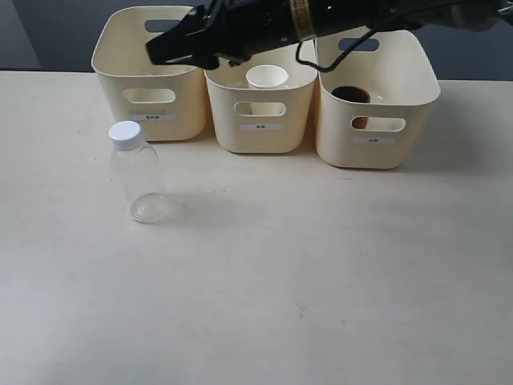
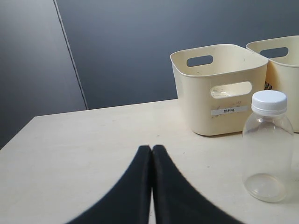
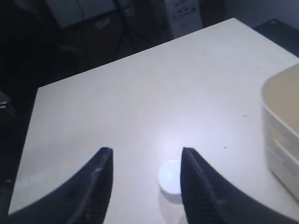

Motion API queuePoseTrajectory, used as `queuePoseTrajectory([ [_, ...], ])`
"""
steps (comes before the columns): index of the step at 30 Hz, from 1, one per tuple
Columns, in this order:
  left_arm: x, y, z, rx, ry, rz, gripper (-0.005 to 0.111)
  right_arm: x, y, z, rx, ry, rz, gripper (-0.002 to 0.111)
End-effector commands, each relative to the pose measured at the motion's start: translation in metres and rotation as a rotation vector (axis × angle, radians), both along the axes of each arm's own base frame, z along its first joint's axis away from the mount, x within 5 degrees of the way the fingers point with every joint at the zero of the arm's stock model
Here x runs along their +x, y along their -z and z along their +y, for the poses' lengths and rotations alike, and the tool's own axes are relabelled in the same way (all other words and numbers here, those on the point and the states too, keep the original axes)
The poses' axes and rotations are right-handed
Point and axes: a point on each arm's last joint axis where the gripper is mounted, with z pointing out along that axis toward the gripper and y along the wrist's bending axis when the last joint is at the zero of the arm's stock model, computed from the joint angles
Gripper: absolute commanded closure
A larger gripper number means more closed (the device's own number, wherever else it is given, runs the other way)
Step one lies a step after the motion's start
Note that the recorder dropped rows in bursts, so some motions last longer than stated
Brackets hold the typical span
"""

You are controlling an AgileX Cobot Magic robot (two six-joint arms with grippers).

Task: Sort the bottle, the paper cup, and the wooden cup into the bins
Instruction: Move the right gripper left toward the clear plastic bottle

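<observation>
The clear bottle (image 1: 136, 172) with a white cap stands upright on the table in front of the left bin (image 1: 148, 112). The paper cup (image 1: 267, 78) sits inside the middle bin (image 1: 260, 128). Inside the right bin (image 1: 377, 140) is the wooden cup (image 1: 350, 95). My right gripper (image 1: 163, 50) reaches across over the left bin, high above the bottle. It is open (image 3: 147, 156), with the bottle's cap (image 3: 169, 176) far below, beside one finger. My left gripper (image 2: 152, 148) is shut and empty, well above the table, with the bottle (image 2: 268, 149) off to its side. It does not show in the exterior view.
The three bins stand in a row along the table's far edge. The right arm (image 1: 321, 18) stretches above the middle and left bins. In the left wrist view the left bin (image 2: 219, 88) stands behind the bottle. Bare tabletop (image 1: 304, 265) spreads in front.
</observation>
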Motion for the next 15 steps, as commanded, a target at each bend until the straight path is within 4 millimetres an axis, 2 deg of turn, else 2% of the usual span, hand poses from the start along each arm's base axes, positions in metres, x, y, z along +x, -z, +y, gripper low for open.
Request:
queuePoseTrajectory([
  [1, 0.0, 0.0, 0.0, -0.001, -0.001, -0.01, 0.107, -0.021, -0.005, 0.027, -0.001, -0.062, -0.049, 0.064],
  [6, 0.0, 0.0, 0.0, -0.001, -0.001, -0.01, 0.107, -0.035, -0.008, 0.044, -0.003, -0.081, -0.065, 0.064],
  [15, 0.0, 0.0, 0.0, -0.001, -0.001, -0.01, 0.107, -0.043, -0.011, 0.045, 0.011, -0.14, -0.047, 0.064],
])
